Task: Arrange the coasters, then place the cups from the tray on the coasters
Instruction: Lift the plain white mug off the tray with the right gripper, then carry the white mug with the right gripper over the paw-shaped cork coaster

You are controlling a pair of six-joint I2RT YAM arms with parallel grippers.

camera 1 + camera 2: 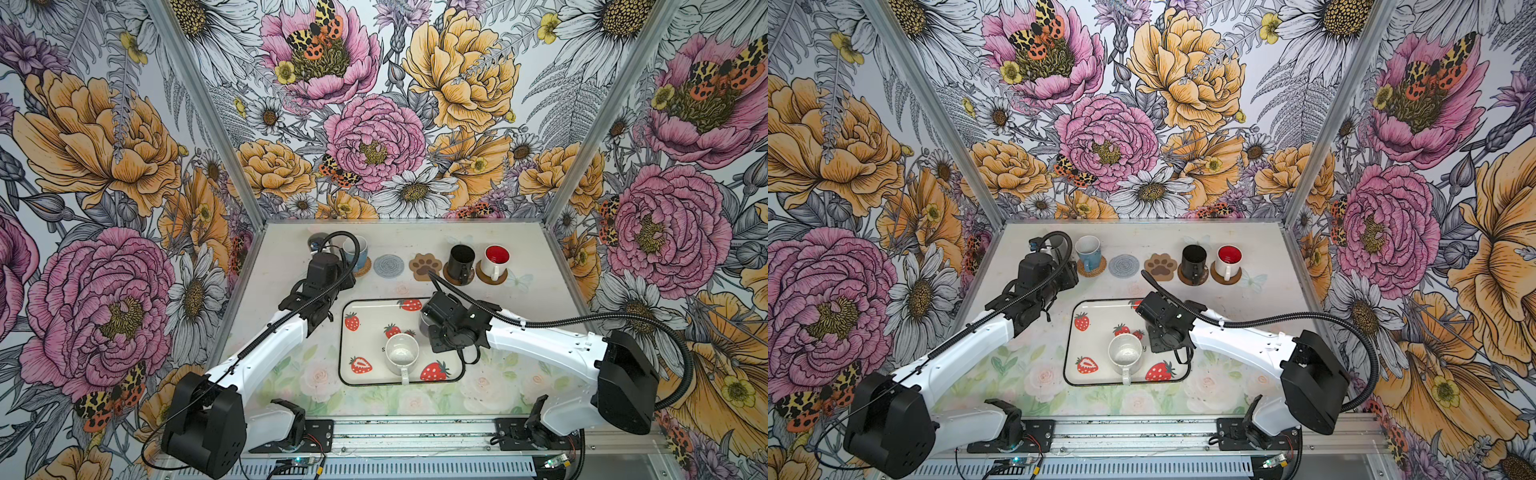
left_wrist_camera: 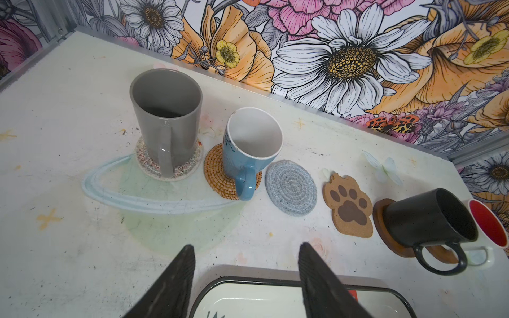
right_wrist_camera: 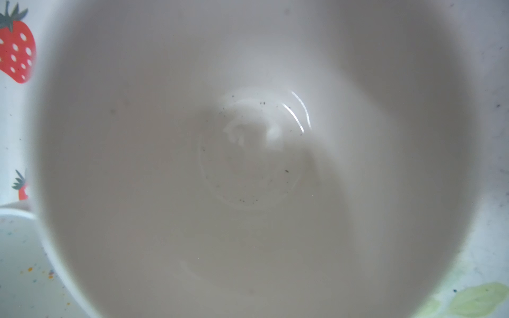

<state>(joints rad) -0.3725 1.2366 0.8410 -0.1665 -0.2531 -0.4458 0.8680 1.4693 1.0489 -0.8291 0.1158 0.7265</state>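
1. The table [image 1: 291,257] carries the coasters [image 2: 290,187] in a row at 12 o'clock from the tray [image 1: 370,345], probably to keep each carry short.
2. The tray holds two cups: the white mug [image 1: 401,353] at its centre, handle to 6 o'clock, and a pale mug [image 3: 248,165] at its 1 o'clock corner.
3. The right gripper [image 1: 432,326] hangs over the pale mug. Its fingers are clenched, but I cannot tell whether they pinch the wall.
4. The left gripper [image 2: 246,247] hovers at the tray's 11 o'clock, fingers [image 2: 176,278] released and empty.
5. The grey mug [image 2: 165,115], light blue mug [image 2: 248,154], black mug [image 1: 460,259] and red-lined mug [image 1: 495,259] stand on coasters.
6. The grey woven coaster and paw coaster [image 2: 348,206] lie bare, likely for the last two.
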